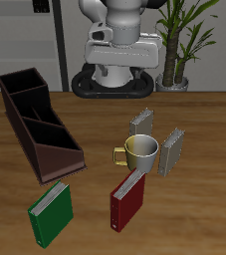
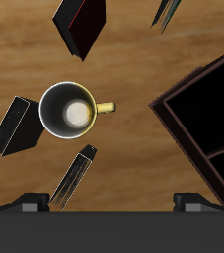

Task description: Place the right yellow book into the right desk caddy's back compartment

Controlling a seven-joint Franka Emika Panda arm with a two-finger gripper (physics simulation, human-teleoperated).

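Observation:
The right yellow book [image 1: 141, 123] stands on edge just behind the yellow mug [image 1: 141, 151]; in the wrist view the right yellow book [image 2: 74, 176] shows as a thin dark slab beside the mug [image 2: 72, 111]. Its twin [image 1: 172, 149] stands on the mug's other side. The right desk caddy [image 1: 40, 125] lies lengthwise near the table's side edge, and its back compartment [image 1: 20, 85] is the tall dark end section. Part of the caddy [image 2: 202, 109] shows in the wrist view. My gripper [image 2: 109, 203] hangs high above the books, open, holding nothing.
A red book [image 1: 129, 199] and a green book [image 1: 52, 212] stand near the table's front edge. Behind the table, a potted plant [image 1: 184, 40] stands beside the robot's base.

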